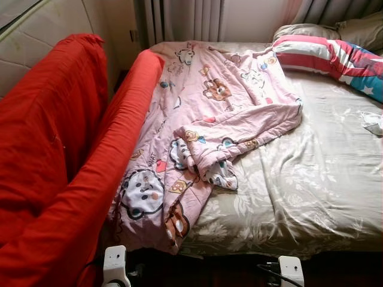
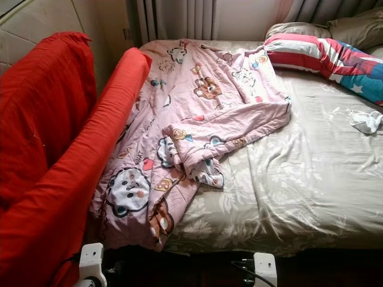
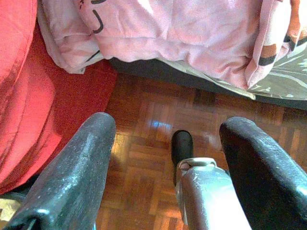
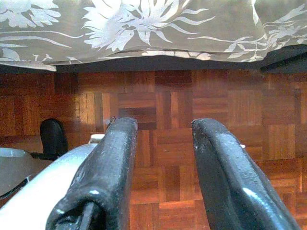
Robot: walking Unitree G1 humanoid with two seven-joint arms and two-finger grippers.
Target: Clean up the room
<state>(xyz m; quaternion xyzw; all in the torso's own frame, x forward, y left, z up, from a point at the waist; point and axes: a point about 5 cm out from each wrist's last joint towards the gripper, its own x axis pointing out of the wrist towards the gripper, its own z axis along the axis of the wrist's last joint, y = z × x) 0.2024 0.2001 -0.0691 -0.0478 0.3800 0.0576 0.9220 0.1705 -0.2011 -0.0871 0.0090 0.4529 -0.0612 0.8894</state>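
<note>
A pink quilt [image 1: 203, 113] printed with cartoon animals lies crumpled over the left half of the bed, one corner hanging off the foot edge [image 3: 192, 38]. The bed's grey-beige floral sheet [image 1: 317, 179] is wrinkled. Both arms hang low at the foot of the bed. My left gripper [image 3: 168, 129] is open above the parquet floor, just below the hanging quilt. My right gripper [image 4: 164, 125] is open too, over the floor beneath the sheet's edge [image 4: 144, 43]. Nothing is between either pair of fingers.
A red cover [image 1: 54, 155] drapes a tall piece of furniture along the bed's left side. A striped red, white and blue pillow [image 1: 335, 57] and grey pillows [image 1: 305, 30] lie at the head. A small white cloth [image 2: 366, 121] rests on the right. Curtains [image 1: 185, 21] hang behind.
</note>
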